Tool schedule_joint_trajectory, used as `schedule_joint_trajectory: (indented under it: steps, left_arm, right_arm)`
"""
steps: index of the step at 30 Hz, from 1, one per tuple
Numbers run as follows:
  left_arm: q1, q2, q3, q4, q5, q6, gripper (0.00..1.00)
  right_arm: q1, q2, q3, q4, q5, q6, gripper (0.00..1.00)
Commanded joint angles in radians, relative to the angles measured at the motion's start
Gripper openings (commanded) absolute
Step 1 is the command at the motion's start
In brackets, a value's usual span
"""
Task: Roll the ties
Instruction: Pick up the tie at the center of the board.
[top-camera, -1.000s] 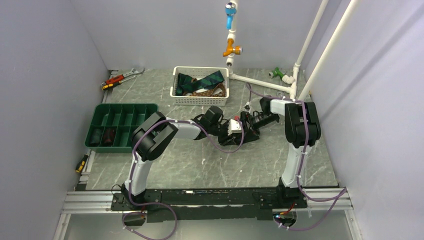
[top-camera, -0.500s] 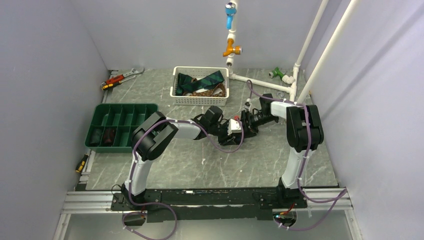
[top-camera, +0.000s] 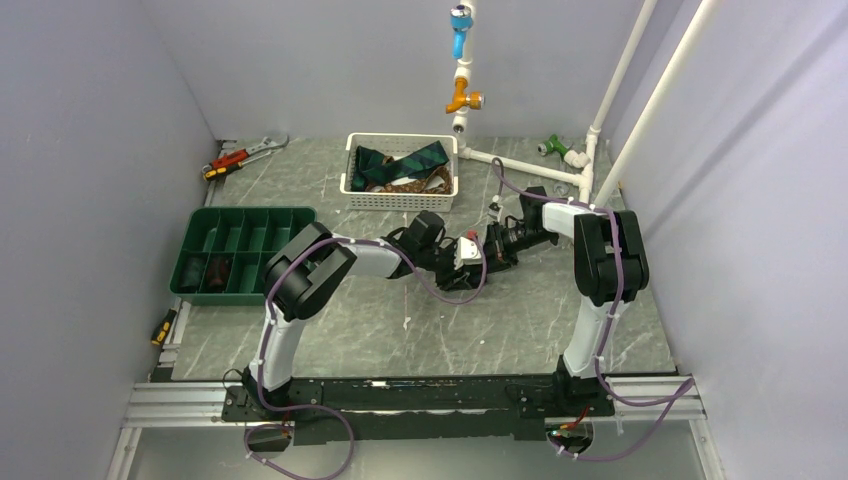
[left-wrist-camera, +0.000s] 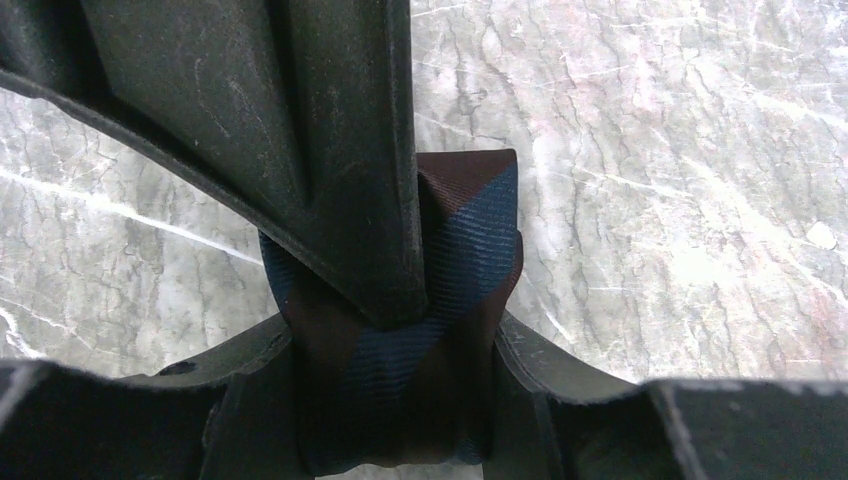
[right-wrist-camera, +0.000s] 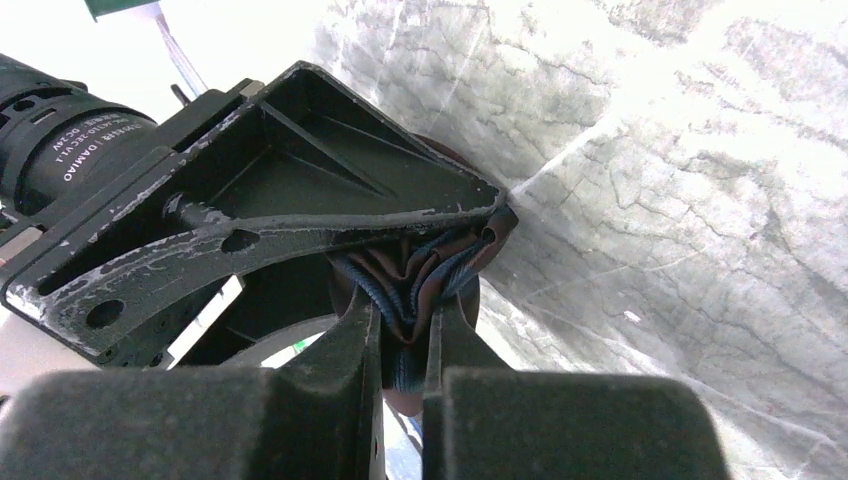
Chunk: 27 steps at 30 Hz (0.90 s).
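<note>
Item: tie, navy and maroon stripe, rolled, at mid-table.
Holders: left gripper clasps the roll at half width. Right gripper is pinched narrow on its folded layers.
Obstruction: a right finger crosses the roll in the left wrist view. From above, both grippers cover it.
Surroundings: white basket of loose ties behind. Green tray at left holds two rolled ties. Wrench and screwdriver at the left edge.
Change: a second ago the right fingers stood wide. Left arm unchanged.
</note>
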<state>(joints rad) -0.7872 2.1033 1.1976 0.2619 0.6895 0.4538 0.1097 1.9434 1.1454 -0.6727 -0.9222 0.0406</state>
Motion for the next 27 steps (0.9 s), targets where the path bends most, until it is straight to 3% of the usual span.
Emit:
schedule_joint_trajectory:
  steps: [1,5,8,14,18,22,23,24,25,27]
  left_arm:
    - [0.028,0.054,-0.060,-0.113,-0.094,-0.003,0.51]
    - [0.029,-0.008,-0.117,0.039,-0.070,-0.067,0.86]
    - [0.028,-0.025,-0.121,0.120,-0.048,-0.109,0.99]
    - [0.017,0.045,-0.023,0.129,-0.038,-0.130,0.97]
    - [-0.008,0.069,0.009,0.090,-0.012,-0.079,0.83]
    - [-0.018,0.022,-0.037,0.101,-0.008,-0.051,0.39]
    - [-0.017,0.007,-0.045,0.093,-0.010,-0.050,0.32]
    - [-0.015,-0.014,-0.053,0.085,-0.009,-0.052,0.34]
    - [-0.011,-0.036,-0.068,0.080,-0.012,-0.057,0.42]
    - [0.002,-0.099,-0.092,0.073,-0.018,-0.075,0.70]
  right_arm:
    - [-0.003,-0.017,0.004,-0.032,0.041,-0.017,0.00]
    - [-0.002,-0.025,0.000,-0.019,0.050,-0.018,0.00]
    - [-0.001,-0.030,-0.002,-0.007,0.045,-0.015,0.00]
    - [-0.001,-0.034,-0.002,-0.008,-0.005,-0.029,0.00]
    - [-0.001,-0.041,0.006,0.001,-0.039,-0.023,0.00]
    - [-0.002,-0.066,0.017,0.013,-0.044,-0.007,0.00]
    - [-0.003,-0.073,0.020,0.010,-0.044,-0.006,0.00]
    - [-0.004,-0.079,0.025,0.004,-0.045,-0.005,0.00]
    - [-0.002,-0.086,0.029,0.000,-0.045,-0.005,0.00]
    - [-0.002,-0.102,0.041,-0.007,-0.047,-0.002,0.00]
